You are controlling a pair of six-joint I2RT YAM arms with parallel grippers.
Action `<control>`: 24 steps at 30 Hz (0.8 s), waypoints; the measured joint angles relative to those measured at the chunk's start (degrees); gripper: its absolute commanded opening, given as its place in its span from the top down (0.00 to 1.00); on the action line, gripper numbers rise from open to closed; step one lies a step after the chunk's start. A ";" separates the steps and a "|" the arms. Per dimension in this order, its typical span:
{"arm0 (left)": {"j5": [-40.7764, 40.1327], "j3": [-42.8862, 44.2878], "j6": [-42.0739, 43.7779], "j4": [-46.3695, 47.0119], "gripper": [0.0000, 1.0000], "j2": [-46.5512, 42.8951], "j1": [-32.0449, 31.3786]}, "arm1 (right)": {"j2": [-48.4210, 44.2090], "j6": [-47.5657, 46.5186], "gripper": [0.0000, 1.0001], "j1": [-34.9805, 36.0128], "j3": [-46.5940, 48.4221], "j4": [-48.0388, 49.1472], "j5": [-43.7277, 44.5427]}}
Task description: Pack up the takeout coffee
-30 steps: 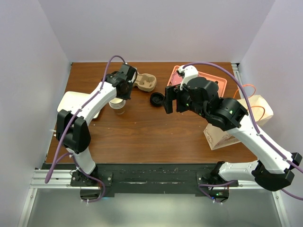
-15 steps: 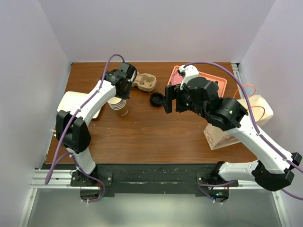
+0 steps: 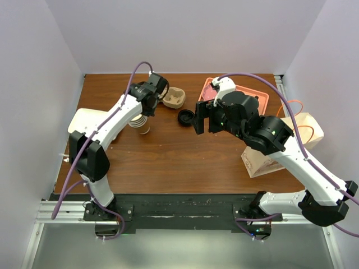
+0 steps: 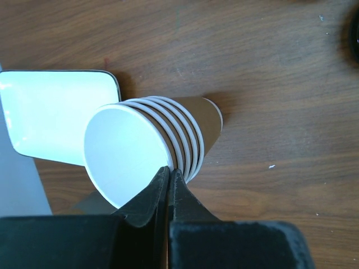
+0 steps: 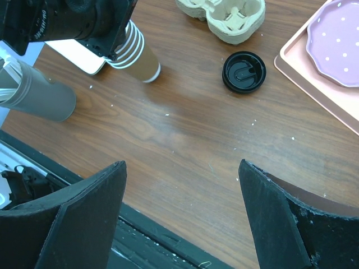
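Dark brown wood tabletop (image 3: 168, 159) fills the floor of a pale-walled booth, and we see both arms reaching over it. Our left gripper (image 4: 168, 172) has its fingers pressed together, pinching the rim of the stack of nested paper cups (image 4: 188, 131), white inside with brown sides. That stack leans over with its base on the wood, just beside the white rectangular tray (image 4: 50, 115).

For the takeout coffee we can find only the round black plastic lid (image 5: 243, 71). It lies flat on the wood by itself, near the brown pulp two-cup carrier (image 5: 230, 14) and the pink rectangular tray (image 5: 294, 75), which holds a purple dotted plate (image 5: 336, 50). It sits well apart from the stack.

Our right gripper (image 5: 179, 218) hangs above the table with its fingers spread wide and nothing between them; from above, the lid lies just beside it. We also see a tan paper bag (image 3: 308, 126) at the right edge.
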 measured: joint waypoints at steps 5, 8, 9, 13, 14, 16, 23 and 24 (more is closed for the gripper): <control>-5.11 0.92 0.00 -1.51 1.00 1.20 -2.62 | 0.00 0.00 0.15 0.00 0.00 -0.39 0.02; -7.50 0.90 0.00 -2.36 1.00 2.29 -3.69 | 0.00 0.09 0.15 0.00 0.00 -0.46 0.02; -7.87 0.90 0.00 -2.47 1.00 2.58 -3.82 | 0.00 0.15 0.15 0.00 0.00 -0.46 0.00; -5.40 0.87 -0.11 -2.60 1.00 3.08 -3.54 | -0.20 1.16 0.16 0.00 -2.36 1.29 0.24; -3.39 0.87 -0.24 -2.38 1.00 3.08 -3.15 | -0.35 1.79 0.16 0.00 -4.09 2.58 0.46; 0.39 0.87 -1.01 -2.16 1.00 3.08 -1.92 | -0.33 4.11 0.17 0.00 -8.07 5.35 0.52; 1.57 0.76 -4.24 -3.06 1.00 2.93 -0.68 | 3.10 17.33 0.22 -3.26 -23.52 25.33 -7.63; 2.03 0.52 -4.57 -2.99 1.00 2.80 -0.68 | 4.70 19.21 0.22 -4.42 -24.98 28.30 -9.64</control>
